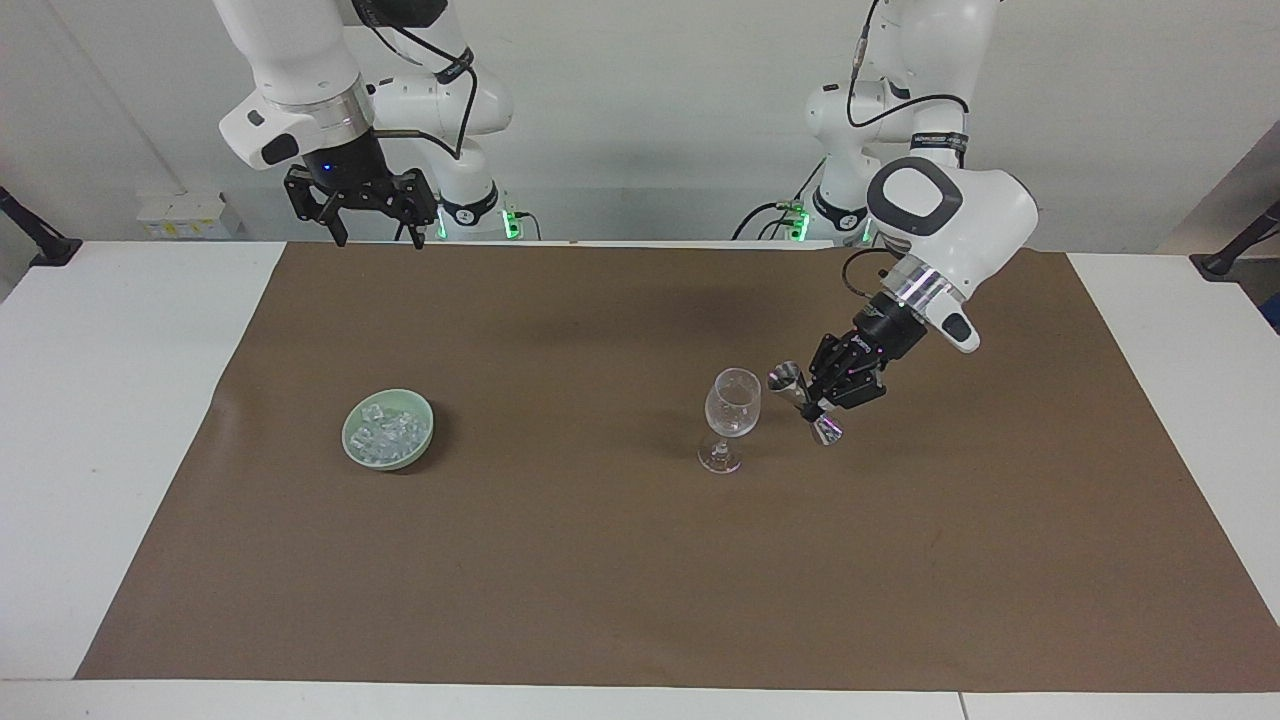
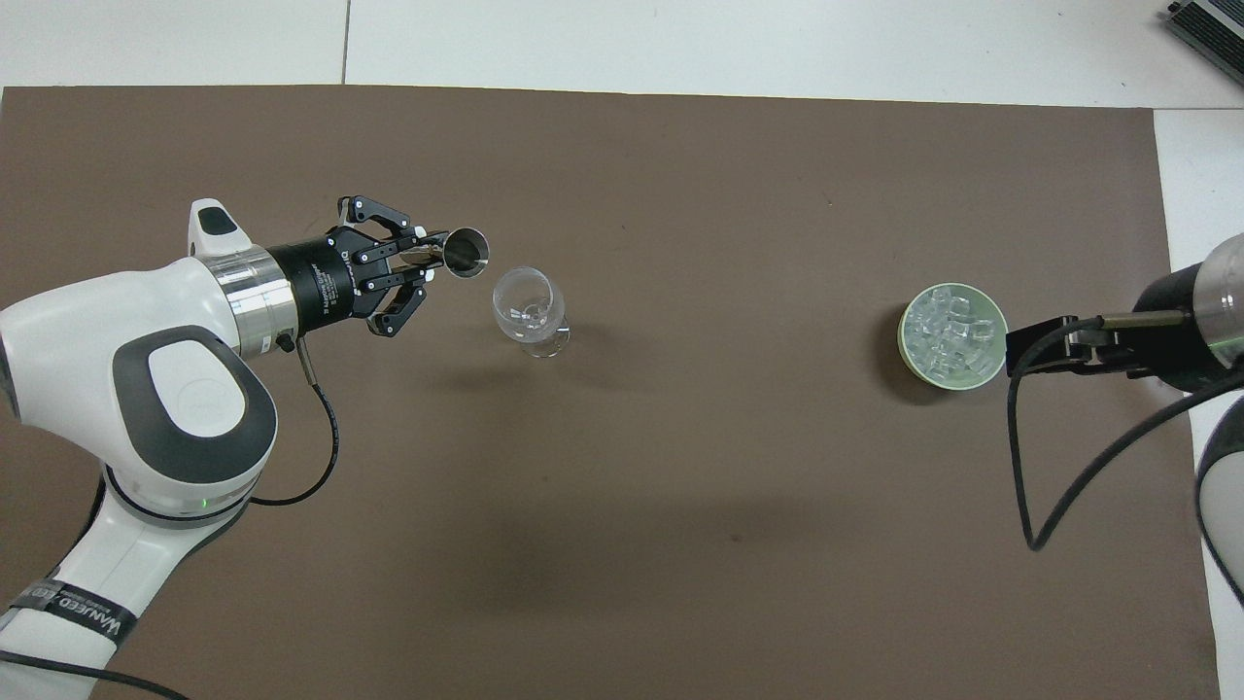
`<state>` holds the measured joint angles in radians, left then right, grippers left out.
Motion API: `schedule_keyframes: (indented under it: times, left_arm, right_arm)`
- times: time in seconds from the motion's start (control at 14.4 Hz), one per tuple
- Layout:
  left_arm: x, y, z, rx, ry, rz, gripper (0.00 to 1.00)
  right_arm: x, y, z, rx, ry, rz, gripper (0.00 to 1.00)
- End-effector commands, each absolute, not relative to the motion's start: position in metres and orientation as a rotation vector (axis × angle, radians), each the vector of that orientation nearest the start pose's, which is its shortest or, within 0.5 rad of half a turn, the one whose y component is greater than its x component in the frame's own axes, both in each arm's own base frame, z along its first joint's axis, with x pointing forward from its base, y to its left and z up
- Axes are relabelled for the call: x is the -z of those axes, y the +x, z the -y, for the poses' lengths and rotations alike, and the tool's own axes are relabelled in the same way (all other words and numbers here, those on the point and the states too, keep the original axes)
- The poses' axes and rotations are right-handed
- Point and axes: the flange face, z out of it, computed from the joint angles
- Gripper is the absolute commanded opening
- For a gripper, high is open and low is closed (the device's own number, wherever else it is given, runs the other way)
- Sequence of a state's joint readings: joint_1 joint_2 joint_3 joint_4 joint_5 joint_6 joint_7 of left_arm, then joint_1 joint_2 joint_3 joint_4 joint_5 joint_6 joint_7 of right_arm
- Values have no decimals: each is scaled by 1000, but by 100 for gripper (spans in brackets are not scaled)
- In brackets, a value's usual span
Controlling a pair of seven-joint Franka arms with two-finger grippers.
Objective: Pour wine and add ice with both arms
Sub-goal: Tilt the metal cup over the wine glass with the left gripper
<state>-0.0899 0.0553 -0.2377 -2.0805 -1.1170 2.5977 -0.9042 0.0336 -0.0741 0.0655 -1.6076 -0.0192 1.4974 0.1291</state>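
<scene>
— Facing view: is the left gripper (image 1: 812,397) pouring?
— Not yet; it is clenching a steel double-cone jigger (image 1: 803,399) beside the clear stemmed glass (image 1: 731,418).
— And the ice (image 1: 386,430)?
— Sitting untouched in the pale green bowl (image 1: 352,446); the right gripper (image 1: 370,222) is waiting spread open above the brown mat.

A white table (image 1: 120,420) is carrying a brown mat (image 1: 620,560) that is covering most of its top. A plain pale wall (image 1: 640,110) is standing at the robots' end, and soft, even light is falling across everything.
</scene>
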Motion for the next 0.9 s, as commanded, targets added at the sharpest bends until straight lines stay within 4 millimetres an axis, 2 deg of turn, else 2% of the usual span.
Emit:
schedule_keyframes:
  times: [0.0,0.14,0.83]
  left_arm:
    - [-444,542,182,68,1728,-1482,0]
    - [-443,539,189,39,1737,-1474,0]
    - [-445,537,190,-60,1784,-1415,0]
  right_arm:
    - [-641,514,-50,-42,-3152,-15,100]
    - [-641,514,-50,-42,-3152,-15,100]
    - [-641,514,-50,-42,-3152,-15,100]
